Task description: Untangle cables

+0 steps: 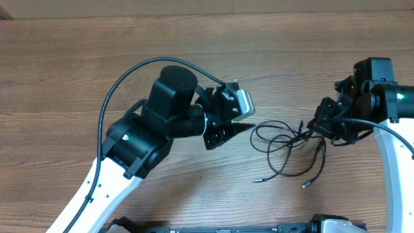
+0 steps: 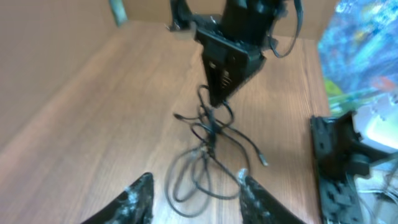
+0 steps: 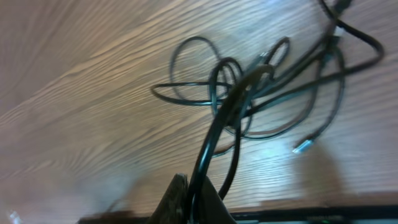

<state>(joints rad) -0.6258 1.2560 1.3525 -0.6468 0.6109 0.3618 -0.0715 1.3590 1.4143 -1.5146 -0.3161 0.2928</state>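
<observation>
Cables hang in crossed loops, not yet separated. Right gripper pinches one strand at their edge; left gripper nearby gapes empty.

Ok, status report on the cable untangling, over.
Left claw open beside the cables, holding nothing. Right claw shut on one strand. Cables in crossed loose loops above the table. No obstruction seen.
</observation>
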